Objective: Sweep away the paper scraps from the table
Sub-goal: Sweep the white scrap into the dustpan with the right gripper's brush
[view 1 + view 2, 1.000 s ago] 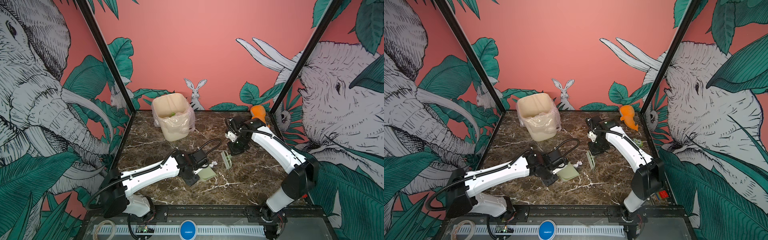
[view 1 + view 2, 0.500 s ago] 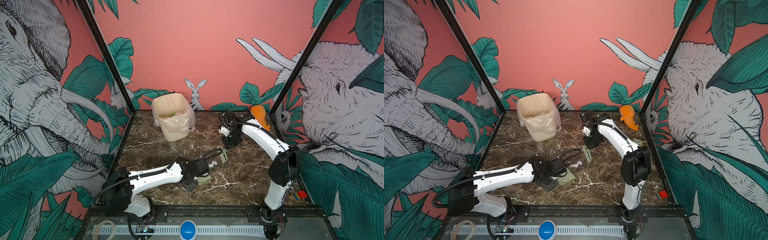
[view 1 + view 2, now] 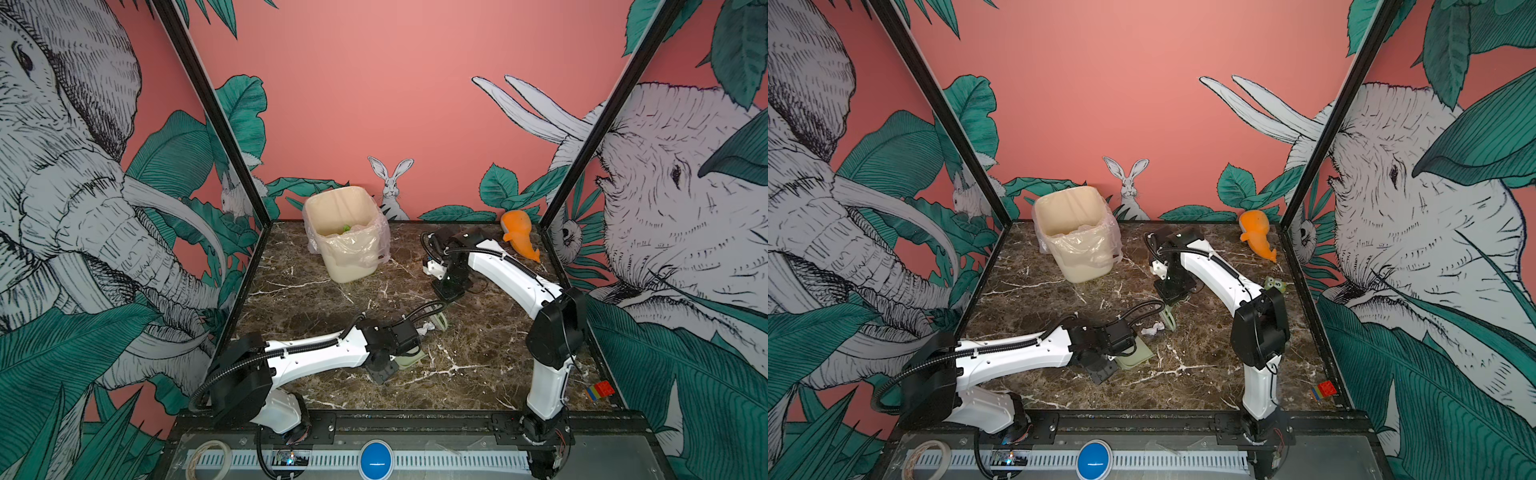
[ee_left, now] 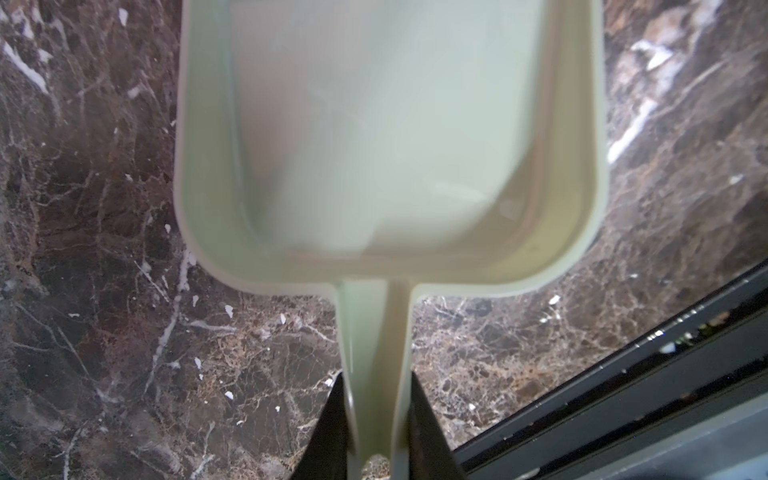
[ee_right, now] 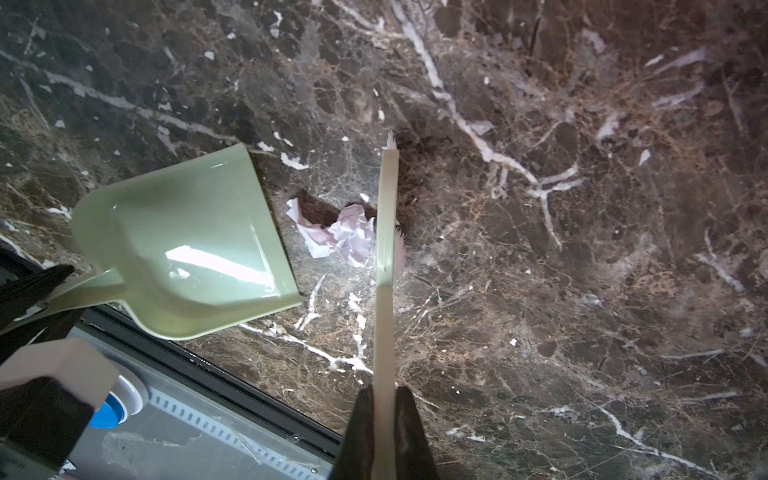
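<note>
One crumpled white-pink paper scrap (image 5: 336, 232) lies on the dark marble table (image 3: 478, 374), between the open lip of a pale green dustpan (image 5: 178, 245) and a thin pale green brush (image 5: 386, 249). In both top views the scrap (image 3: 424, 329) (image 3: 1152, 329) sits mid-table. My left gripper (image 4: 376, 386) (image 3: 384, 368) is shut on the dustpan's handle; the pan (image 4: 374, 124) looks empty and lies low over the table. My right gripper (image 5: 384, 395) (image 3: 451, 291) is shut on the brush handle, bristles down beside the scrap.
A cream bin (image 3: 345, 237) with a plastic liner stands at the back left, something green inside. An orange whale toy (image 3: 519, 232) lies at the back right. A small coloured block (image 3: 598, 390) sits front right, a small owl figure (image 3: 1276, 284) by the right edge. The black frame runs close in front of the dustpan.
My right gripper has shifted left with the brush, its arm folding in closer. The left arm has drawn the dustpan slightly toward the front. The scrap stays about where it was.
</note>
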### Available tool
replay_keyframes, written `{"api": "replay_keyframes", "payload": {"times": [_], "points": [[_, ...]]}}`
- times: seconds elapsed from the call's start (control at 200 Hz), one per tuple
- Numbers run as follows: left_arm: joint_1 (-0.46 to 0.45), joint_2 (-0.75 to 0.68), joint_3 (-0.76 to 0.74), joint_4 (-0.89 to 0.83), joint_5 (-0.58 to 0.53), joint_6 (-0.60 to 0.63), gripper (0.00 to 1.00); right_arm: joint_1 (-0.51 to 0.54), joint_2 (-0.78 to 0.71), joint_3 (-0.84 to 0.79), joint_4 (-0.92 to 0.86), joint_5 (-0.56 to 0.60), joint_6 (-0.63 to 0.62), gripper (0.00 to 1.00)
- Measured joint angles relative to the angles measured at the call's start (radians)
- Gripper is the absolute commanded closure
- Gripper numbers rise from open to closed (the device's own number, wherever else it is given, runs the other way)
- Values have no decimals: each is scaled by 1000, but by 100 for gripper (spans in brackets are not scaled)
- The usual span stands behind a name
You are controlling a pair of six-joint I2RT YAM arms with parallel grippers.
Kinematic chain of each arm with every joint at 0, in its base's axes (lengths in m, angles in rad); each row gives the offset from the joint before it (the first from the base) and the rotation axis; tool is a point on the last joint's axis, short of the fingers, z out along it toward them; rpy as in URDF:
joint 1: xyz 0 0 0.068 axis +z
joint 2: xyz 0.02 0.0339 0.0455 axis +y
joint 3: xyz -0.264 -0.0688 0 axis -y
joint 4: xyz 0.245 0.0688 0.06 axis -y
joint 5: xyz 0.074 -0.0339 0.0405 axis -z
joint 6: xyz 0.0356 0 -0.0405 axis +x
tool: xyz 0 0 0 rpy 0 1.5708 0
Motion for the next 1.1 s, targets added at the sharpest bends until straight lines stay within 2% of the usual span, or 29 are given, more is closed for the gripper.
{"api": "replay_keyframes", "payload": {"times": [0.555,0.83,1.101], "points": [[-5,6,-47,55,0,-2,98,171,-32,15,-24,-183,37,100],[-6,-63,-64,87,-21,-6,98,145,-146,15,-47,-137,69,100],[-6,-158,-63,93,-77,-9,98,20,-256,15,-93,-97,73,100]]}}
